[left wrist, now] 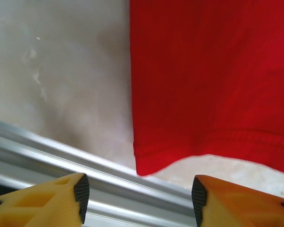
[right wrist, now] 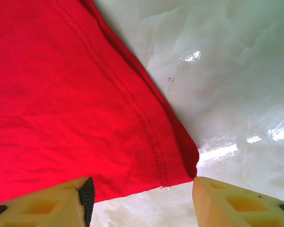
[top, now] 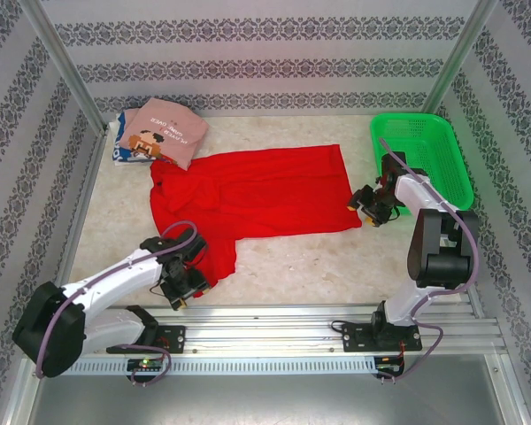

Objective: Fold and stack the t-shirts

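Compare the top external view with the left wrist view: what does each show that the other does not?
Top external, not left wrist: the green plastic mesh basket, the folded dusty-pink printed t-shirt, the right gripper. Left wrist, not top external: the fine hem stitching. Both: the plain bright red t-shirt, the pale marbled table, the open left gripper.

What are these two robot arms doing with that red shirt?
They are working on folding laundry. A red t-shirt lies spread on the table, not yet folded. The left arm's fingers are open at its near corner, and the right arm's fingers are open at its right-hand corner; neither grips the cloth. In the far left corner a folded pink graphic t-shirt rests on a white-blue one. A green mesh basket sits at the far right.
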Tool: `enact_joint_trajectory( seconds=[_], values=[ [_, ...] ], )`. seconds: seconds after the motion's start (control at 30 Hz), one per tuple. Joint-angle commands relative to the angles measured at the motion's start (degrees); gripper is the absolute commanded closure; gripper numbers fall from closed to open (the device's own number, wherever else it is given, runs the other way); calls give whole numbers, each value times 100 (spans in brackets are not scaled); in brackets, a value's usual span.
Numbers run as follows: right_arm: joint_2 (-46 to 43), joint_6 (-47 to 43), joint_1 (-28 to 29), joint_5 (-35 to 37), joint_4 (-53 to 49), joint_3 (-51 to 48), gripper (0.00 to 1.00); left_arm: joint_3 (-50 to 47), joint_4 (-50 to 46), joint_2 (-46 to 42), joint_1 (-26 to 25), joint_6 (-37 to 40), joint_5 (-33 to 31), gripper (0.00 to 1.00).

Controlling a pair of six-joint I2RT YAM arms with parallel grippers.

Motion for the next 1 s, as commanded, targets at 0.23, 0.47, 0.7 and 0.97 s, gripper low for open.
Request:
enact_joint_trajectory(
  seconds=[0.23,0.47,0.7,0.97],
  values=[
    [-207,-261,202,-127,-330,114,42,-368,1213,595,-87,-341,-512,53],
    [-103,-311,522,278,-721,222,42,-226,924,490,-87,-166,-673,100],
    [-225,-244,515,640,-857,29,41,-200,465,-318,-87,-325,-735,100],
    [-259,-225,394,699,-636,-346,41,-135,185,-839,-87,-406,-914,100]
  ],
)
